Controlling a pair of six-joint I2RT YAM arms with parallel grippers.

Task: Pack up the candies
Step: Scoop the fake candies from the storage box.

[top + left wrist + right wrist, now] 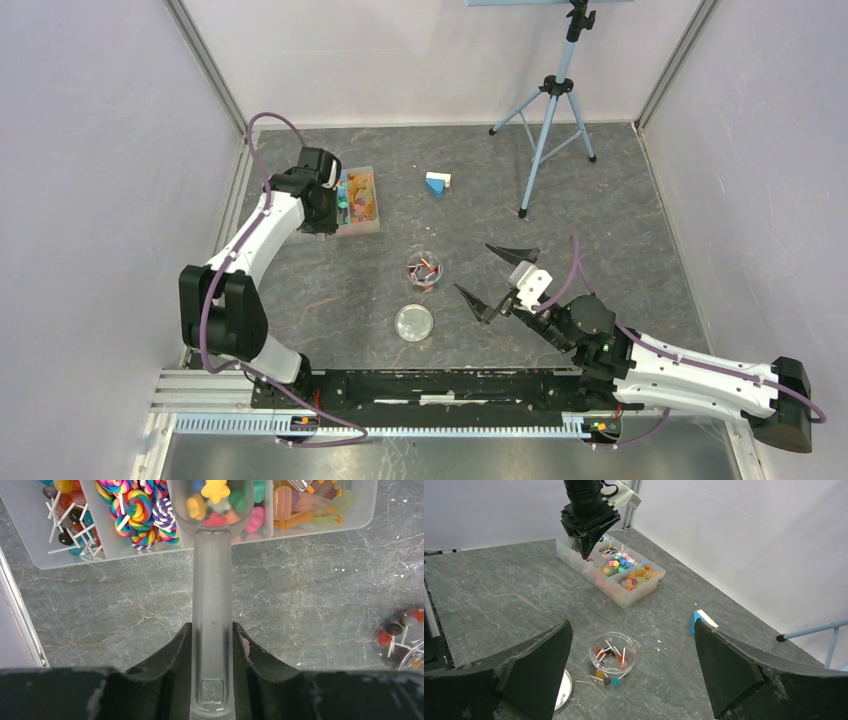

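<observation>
Clenched hard on the handle of a clear plastic scoop (212,580), the left fingers (186,645) point it straight ahead, so its bowl hangs over the sorting tray (150,550) at the far end of the handle. Of the 4 compartments in view, the bowl covers the 3rd from the left, the one with the small mixed candies (216,490). A yellow star and a few pink, green and orange pieces seem to lie inside the bowl, though the clear plastic makes them hard to tell from those underneath. Swirl lollipops fill the compartment just left of the fingers' line, ice-lolly shapes the one to the right.

Well off to the right of the left fingers stands the open jar (425,268), already holding several lollipops, with its lid (414,322) lying flat on the counter (600,220) beside it. The right fingers (536,670) are released and spread wide, hovering short of the jar with it framed between them, touching nothing.

My worry is the carry. The grip is only on a smooth, narrow handle, so any roll of the wrist could tip the bowl and scatter sweets across the counter. The jar's mouth looks little wider than the scoop, and lollipop sticks jut up inside it, so a pour could bounce off. Nothing steadies the jar either; 1 nudge from the scoop might slide or topple it.
</observation>
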